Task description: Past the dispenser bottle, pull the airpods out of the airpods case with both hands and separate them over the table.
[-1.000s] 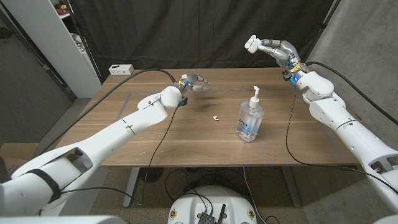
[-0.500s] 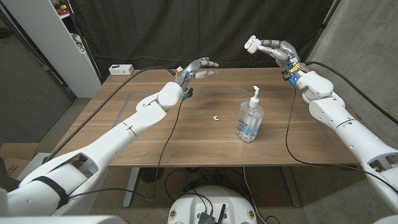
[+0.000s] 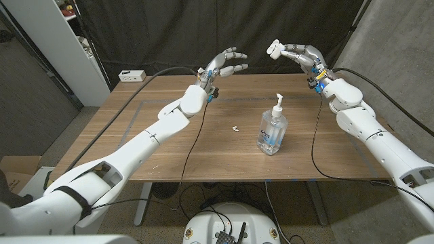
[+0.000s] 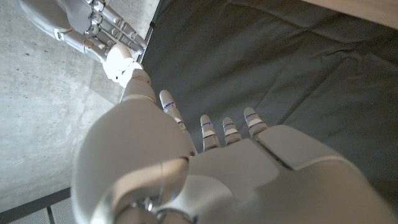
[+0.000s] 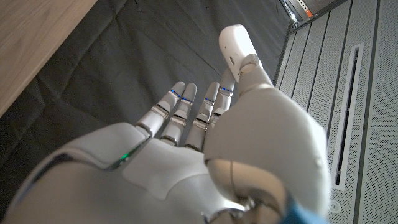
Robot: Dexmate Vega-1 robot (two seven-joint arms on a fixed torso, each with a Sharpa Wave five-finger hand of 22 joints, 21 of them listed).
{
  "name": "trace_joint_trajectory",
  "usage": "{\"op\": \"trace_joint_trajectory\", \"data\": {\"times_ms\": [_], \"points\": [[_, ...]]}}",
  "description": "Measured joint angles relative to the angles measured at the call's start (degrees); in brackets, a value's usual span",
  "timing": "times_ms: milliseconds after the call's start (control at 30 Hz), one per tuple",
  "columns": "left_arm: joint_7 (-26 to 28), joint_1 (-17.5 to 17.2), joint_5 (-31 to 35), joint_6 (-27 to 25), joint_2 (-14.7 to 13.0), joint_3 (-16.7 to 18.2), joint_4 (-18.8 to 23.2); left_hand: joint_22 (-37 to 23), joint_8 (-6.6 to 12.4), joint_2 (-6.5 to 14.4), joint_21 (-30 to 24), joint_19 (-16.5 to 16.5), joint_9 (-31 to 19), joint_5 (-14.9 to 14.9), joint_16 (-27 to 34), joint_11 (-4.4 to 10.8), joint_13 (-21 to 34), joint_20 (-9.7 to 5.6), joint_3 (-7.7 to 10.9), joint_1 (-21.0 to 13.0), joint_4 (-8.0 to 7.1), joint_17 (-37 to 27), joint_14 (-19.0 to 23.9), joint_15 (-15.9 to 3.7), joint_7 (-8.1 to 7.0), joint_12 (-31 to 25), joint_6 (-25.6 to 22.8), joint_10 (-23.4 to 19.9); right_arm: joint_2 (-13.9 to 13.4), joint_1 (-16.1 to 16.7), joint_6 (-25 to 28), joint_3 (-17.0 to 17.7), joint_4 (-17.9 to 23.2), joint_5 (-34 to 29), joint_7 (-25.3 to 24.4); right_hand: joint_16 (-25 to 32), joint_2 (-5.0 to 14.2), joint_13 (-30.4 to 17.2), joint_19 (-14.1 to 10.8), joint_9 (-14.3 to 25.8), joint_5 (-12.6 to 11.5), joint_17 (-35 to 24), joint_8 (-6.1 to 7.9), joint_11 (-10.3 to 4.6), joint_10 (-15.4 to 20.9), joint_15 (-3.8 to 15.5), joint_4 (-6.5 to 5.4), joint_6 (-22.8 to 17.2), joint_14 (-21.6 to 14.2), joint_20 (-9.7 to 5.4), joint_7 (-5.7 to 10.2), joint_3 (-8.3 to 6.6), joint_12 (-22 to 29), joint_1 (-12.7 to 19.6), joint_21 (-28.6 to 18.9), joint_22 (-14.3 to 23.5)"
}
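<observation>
The right robot hand holds the white airpods case pinched at its fingertips, raised above the far edge of the surface, beyond the dispenser bottle. The left robot hand is raised nearby, fingers spread and empty, well apart from the case. One small white piece lies mid-surface, possibly an earbud. Judging by this, pulling and separating remain.

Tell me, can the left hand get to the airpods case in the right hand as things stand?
Probably yes. The left hand is raised and open, facing the airpods case held by the right hand, with open air between them; the dispenser bottle stands lower, nearer.
</observation>
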State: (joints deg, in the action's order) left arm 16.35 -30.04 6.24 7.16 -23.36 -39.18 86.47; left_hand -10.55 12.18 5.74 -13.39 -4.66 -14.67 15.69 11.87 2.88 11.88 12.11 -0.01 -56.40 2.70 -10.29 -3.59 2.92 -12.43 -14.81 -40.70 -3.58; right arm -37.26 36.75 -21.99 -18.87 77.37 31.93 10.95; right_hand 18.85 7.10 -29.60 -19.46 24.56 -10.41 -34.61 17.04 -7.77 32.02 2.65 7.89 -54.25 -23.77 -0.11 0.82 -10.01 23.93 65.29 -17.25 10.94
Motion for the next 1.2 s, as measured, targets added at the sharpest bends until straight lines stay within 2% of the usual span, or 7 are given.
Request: {"op": "trace_joint_trajectory", "data": {"times_ms": [600,667,767,867,967,1200], "points": [[3.79,3.85,0.97,10.77,7.72,-1.26,-11.53,0.01,0.44,0.38,0.00,1.52,0.31,0.65,0.00,0.71,0.27,-0.13,-0.24,-1.00,0.24,-0.27,1.77,-1.59,0.47,-0.47,-2.47,-1.57,-0.16,0.60,-1.44,-0.42,0.57,-3.00,-2.47,-0.22,0.04,0.00,0.00,0.00,0.00,-0.06,0.16,0.00,0.00,0.00,0.00,0.00,0.00,0.00,0.00,0.00,0.01,0.42,0.00,0.00],[4.04,3.85,0.98,11.73,7.72,-1.26,-11.53,0.01,0.44,0.38,0.00,1.52,0.31,0.65,0.00,0.90,0.27,-0.13,-0.47,-1.00,0.48,-0.27,1.77,-1.59,0.39,-0.50,-2.99,-1.77,-0.16,0.67,-1.44,-0.46,0.63,-3.00,-2.47,-0.22,-0.01,0.00,0.00,0.00,-0.01,-0.06,0.16,0.00,0.00,0.00,0.00,0.00,0.00,0.00,0.00,0.00,0.01,0.47,0.00,0.01],[4.26,4.95,0.99,12.95,9.37,-1.65,-14.44,0.01,0.44,0.38,0.00,1.83,0.52,0.65,0.00,0.90,0.27,0.18,-0.47,-0.99,0.47,-0.27,2.08,-1.91,0.58,-0.50,-3.19,-1.77,-0.20,0.76,-1.66,-0.50,0.79,-3.48,-2.79,-0.22,-0.01,0.00,0.00,-0.02,-0.01,-0.06,0.16,0.00,0.00,0.00,0.00,0.00,0.00,0.00,0.00,0.00,0.01,0.47,0.00,0.01],[4.32,5.49,0.94,14.07,10.03,-1.82,-15.75,0.01,0.48,0.59,0.00,2.04,0.58,0.65,0.00,1.11,0.53,-0.03,-0.47,-1.21,0.48,-0.27,2.08,-1.90,0.89,-0.50,-3.50,-1.99,-0.25,0.89,-1.74,-0.54,0.96,-3.71,-2.93,-0.22,-0.01,0.00,0.00,-0.02,-0.01,-0.05,0.15,0.00,0.00,0.00,0.00,0.00,0.00,0.00,0.00,0.00,0.01,0.46,0.00,0.01],[4.30,6.25,0.74,15.05,10.85,-2.09,-17.46,0.01,0.82,0.69,0.00,2.24,0.58,0.65,0.00,1.03,0.54,-0.23,-0.46,-1.31,0.47,-0.27,2.39,-2.21,0.58,-0.50,-3.80,-2.46,-0.33,1.01,-1.81,-0.57,1.16,-3.94,-3.11,-0.22,-0.02,0.00,0.00,-0.02,-0.01,-0.06,0.15,0.00,0.00,0.00,0.00,0.00,0.00,0.00,0.00,0.00,0.01,0.46,0.00,0.01],[3.87,7.45,0.28,16.98,12.22,-2.54,-20.19,0.01,0.89,0.91,0.00,2.55,0.57,0.65,0.00,1.05,0.54,0.07,-0.46,-1.53,0.47,-0.26,2.79,-2.39,0.89,-0.50,-4.71,-2.49,-0.58,1.30,-1.97,-0.68,1.74,-4.61,-3.39,-0.22,-0.08,-0.20,0.00,-0.02,0.00,-0.05,0.03,0.00,0.00,0.00,0.00,0.00,0.00,0.00,0.00,0.00,0.01,0.52,0.00,0.01]]}}
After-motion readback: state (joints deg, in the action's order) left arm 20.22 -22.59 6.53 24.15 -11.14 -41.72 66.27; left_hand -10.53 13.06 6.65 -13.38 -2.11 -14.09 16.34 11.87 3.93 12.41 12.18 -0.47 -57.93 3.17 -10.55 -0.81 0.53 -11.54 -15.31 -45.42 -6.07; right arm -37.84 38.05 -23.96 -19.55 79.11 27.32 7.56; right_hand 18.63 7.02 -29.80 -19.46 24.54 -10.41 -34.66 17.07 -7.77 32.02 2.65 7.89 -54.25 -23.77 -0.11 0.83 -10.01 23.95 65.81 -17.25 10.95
